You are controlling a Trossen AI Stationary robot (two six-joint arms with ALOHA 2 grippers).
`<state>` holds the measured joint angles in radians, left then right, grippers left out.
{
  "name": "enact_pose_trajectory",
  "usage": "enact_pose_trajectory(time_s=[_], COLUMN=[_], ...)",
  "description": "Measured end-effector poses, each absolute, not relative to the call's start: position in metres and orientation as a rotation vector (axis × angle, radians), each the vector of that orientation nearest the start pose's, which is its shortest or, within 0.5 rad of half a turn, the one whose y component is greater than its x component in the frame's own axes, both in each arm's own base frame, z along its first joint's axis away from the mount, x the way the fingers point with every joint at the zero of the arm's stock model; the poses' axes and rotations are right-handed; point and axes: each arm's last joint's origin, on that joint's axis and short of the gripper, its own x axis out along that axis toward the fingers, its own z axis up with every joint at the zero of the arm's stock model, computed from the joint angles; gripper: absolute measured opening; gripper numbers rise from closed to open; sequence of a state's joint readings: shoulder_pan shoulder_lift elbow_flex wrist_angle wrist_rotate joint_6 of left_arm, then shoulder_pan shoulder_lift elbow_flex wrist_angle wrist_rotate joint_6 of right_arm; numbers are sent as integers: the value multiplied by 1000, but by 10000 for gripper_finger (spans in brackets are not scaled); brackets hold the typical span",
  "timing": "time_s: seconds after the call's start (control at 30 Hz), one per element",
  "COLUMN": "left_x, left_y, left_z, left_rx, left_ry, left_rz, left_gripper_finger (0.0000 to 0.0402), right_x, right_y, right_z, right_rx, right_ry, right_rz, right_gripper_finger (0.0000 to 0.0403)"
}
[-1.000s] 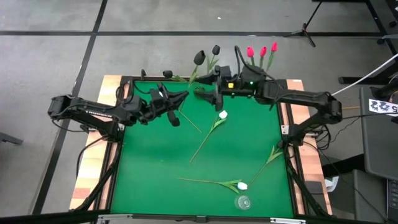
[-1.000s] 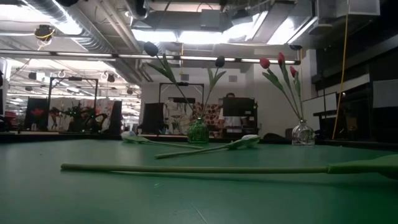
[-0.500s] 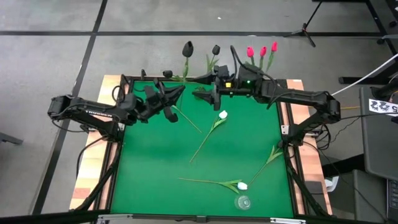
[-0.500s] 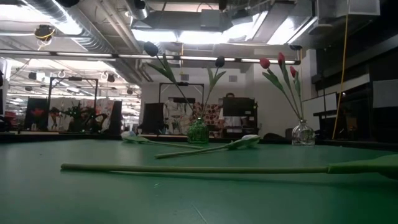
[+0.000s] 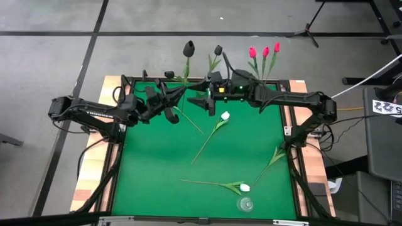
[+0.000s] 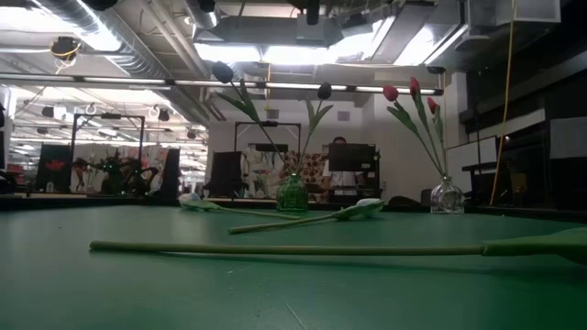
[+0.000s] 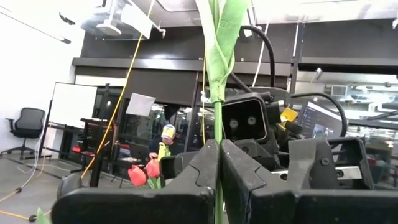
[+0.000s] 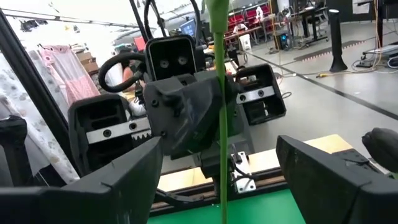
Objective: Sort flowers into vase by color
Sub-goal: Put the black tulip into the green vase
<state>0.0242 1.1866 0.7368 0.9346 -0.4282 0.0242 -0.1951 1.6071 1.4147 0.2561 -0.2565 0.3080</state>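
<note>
Left gripper [image 5: 168, 102] at far edge of green tabletop [image 5: 157, 157], left of centre; jaws clamped on thin green stem of black tulip [image 5: 188, 48], stem upright btwn fingers [image 7: 193, 180] in left wrist view, head standing above far edge. Right gripper [image 5: 204, 99] just beside, facing left one across the stem; jaws spread wide, stem running btwn them w/o touching in right wrist view, fingers [image 8: 124, 180] well apart.

Second black tulip [image 5: 217, 50] in green vase [image 6: 292, 194] at far edge, centre. Three red-pink tulips [image 5: 264, 52] in clear vase [image 6: 447, 196] at far right corner.

On tabletop: white tulip [image 5: 225, 116] near centre, stem slanting toward near-left; another white tulip [image 5: 245, 187] near front edge, stem lying flat toward left; third stem w/ leaves [image 5: 273, 158] by right edge, head not discernible. Loose thin stem [image 5: 191, 123] just below left gripper. Small clear glass [image 5: 245, 204] at front edge, just beside the second white head.

Low view: long stem across foreground, both vases behind; grippers out of sight.
</note>
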Motion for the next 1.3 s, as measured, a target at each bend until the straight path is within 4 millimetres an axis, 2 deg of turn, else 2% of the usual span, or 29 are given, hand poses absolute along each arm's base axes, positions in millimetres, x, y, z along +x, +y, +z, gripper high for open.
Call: enact_pose_trajectory(time_s=[0.47,1.03,1.3], left_x=[256,253,252], left_y=[18,18,17], left_z=[335,341,343], left_rx=[-84,-94,-88], left_ry=[-460,-526,-544], left_rz=[424,394,372], left_gripper_finger=[5,5,5], right_x=[371,371,381], right_y=[-67,-68,-70], right_z=[388,388,376], right_rx=[290,291,327], right_ry=[-77,-83,-67], right_rz=[53,26,17], right_gripper_finger=[310,310,310])
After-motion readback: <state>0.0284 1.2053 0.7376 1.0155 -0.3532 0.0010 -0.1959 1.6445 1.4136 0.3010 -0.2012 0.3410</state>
